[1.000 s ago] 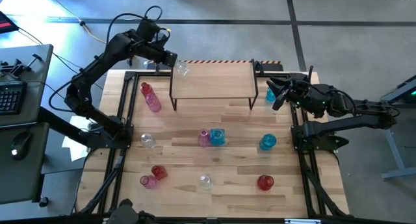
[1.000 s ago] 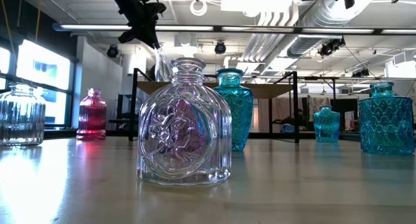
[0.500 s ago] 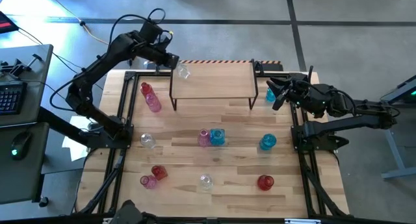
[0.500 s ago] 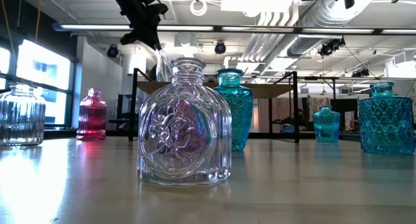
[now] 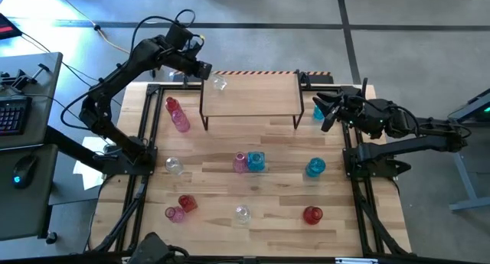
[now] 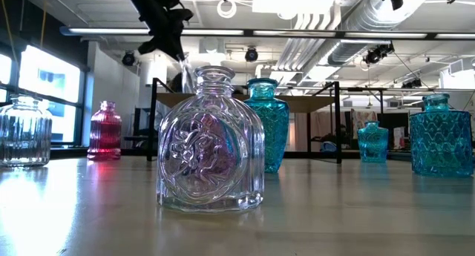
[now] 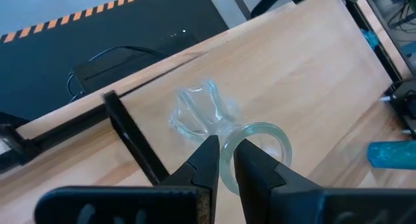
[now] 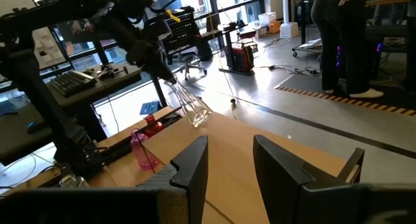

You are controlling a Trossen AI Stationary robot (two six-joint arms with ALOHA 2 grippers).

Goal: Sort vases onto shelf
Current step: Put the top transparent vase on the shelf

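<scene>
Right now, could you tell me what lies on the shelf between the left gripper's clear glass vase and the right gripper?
Nothing: the high view shows bare light-wood shelf between the clear glass vase and the right gripper.

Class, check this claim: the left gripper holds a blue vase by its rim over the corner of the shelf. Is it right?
Wrong in one respect: the vase is clear, not blue, as the left wrist view shows. The left gripper does pinch its rim over the shelf corner.
</scene>
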